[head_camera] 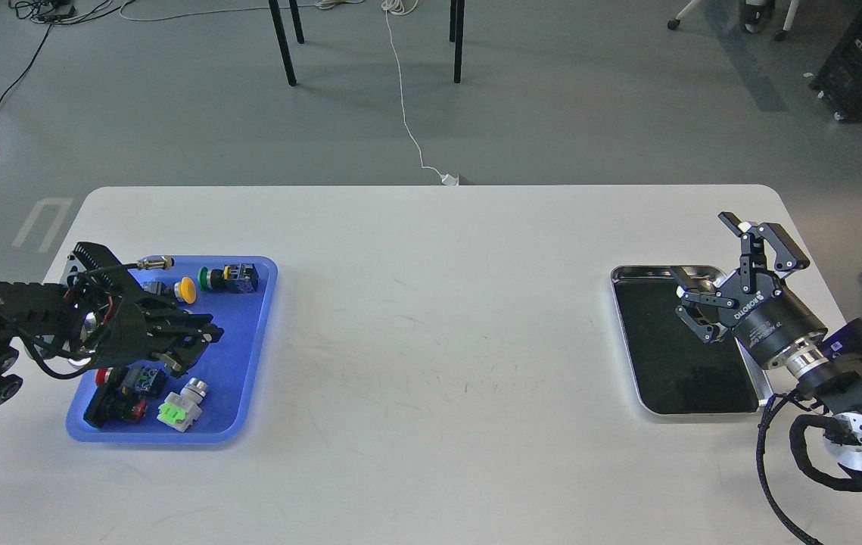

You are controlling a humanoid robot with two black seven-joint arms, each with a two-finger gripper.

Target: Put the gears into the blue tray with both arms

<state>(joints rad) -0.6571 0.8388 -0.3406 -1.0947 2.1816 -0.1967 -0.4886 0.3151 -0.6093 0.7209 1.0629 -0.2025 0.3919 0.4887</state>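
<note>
The blue tray (243,344) lies at the table's left, holding several coloured push-button switches. My left gripper (194,347) hovers low over the tray's middle, pointing right; it is dark and foreshortened, so I cannot tell its fingers apart. My right gripper (704,247) stands open over the right rim of the silver tray (631,272), fingers spread wide with nothing visible between them. No gears show in this view; against the silver tray's black inside I cannot make any out.
In the blue tray lie a yellow button (187,288), a green button switch (228,278), a red switch (117,392) and a green-and-white switch (180,409). The white table (438,341) stretches between the two trays. Chair legs and cables lie beyond its far edge.
</note>
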